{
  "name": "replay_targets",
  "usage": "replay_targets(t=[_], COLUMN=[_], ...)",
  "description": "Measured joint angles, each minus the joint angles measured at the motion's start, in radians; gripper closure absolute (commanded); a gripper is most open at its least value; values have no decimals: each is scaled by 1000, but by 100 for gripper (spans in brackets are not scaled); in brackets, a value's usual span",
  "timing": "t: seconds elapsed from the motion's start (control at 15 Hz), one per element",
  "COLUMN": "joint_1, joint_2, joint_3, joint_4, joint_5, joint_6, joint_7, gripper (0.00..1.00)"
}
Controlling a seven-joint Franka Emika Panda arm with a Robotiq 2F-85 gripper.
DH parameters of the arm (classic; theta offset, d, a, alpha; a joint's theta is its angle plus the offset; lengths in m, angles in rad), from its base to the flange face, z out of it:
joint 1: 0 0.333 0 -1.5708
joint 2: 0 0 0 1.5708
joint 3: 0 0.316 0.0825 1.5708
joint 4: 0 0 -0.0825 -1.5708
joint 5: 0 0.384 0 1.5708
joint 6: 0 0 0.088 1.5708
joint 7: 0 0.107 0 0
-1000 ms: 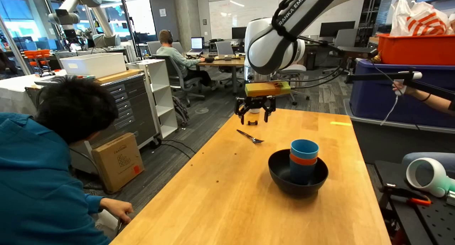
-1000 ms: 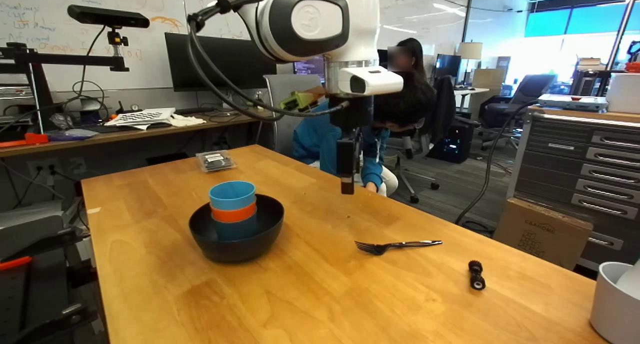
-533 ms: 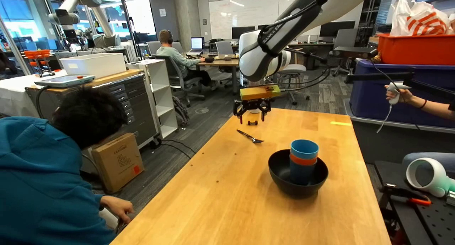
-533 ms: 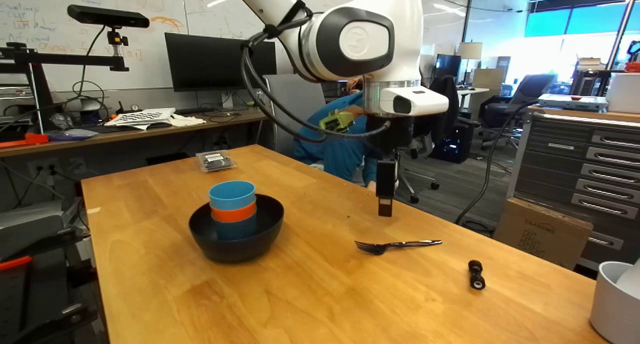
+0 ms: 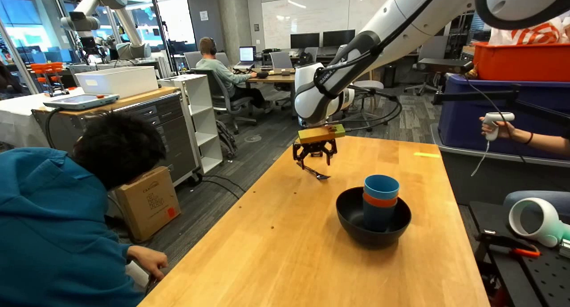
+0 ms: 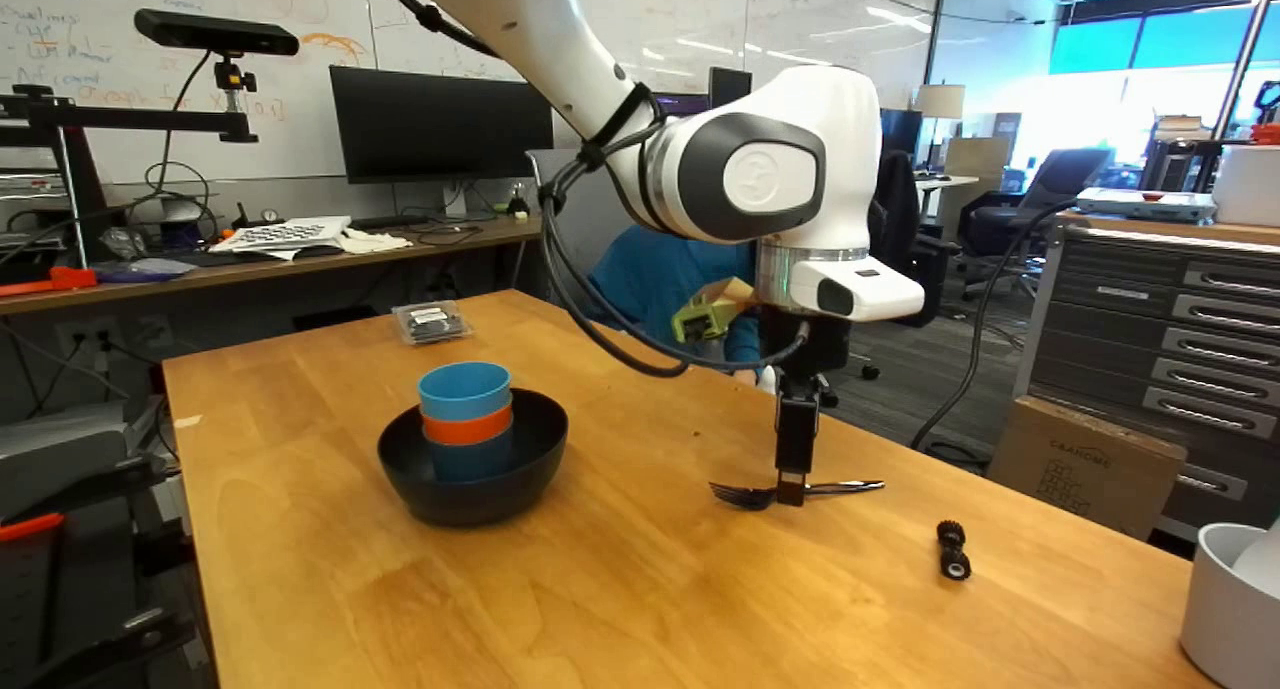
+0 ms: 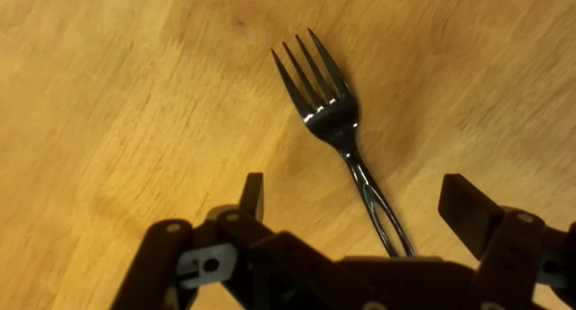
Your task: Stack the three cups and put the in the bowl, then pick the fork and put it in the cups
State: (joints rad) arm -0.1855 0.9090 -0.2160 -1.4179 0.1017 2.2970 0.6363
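Cups [image 5: 380, 203] are stacked in the bowl [image 5: 349, 224]; the fork [image 5: 318, 175] (near the wide-spread, empty gripper [image 5: 315, 164]) must be put in them.

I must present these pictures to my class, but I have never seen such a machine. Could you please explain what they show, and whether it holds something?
The machine is one robot arm with a two-fingered gripper at its end. Two pictures are taken from outside the robot, from different places; the third is taken from its wrist, looking down past the gripper. On the wooden table, a black bowl holds a stack of three cups: light blue on top, orange-red in the middle, dark teal below. A black fork lies outside the bowl. Also on the table, in an exterior view, are a small black dumbbell-shaped piece and a clear packet. Nothing is held: the gripper is open, with its jaws on either side of the fork's handle.
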Motion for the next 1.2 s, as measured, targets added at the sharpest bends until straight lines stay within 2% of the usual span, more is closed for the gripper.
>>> replay_targets(t=[0.07, 0.13, 0.2, 0.8, 0.87, 1.2], joint_1=[0, 0, 0, -3, -4, -5], joint_2=[18, 33, 47, 86, 86, 86], joint_3=[0, 0, 0, 1, 1, 1], joint_4=[16, 32, 47, 144, 145, 147], joint_5=[0, 1, 1, 3, 3, 3], joint_6=[-3, -10, -17, -119, -125, -134], joint_7=[0, 0, 0, 1, 1, 1], gripper=[0, 25, 26, 95, 100, 97])
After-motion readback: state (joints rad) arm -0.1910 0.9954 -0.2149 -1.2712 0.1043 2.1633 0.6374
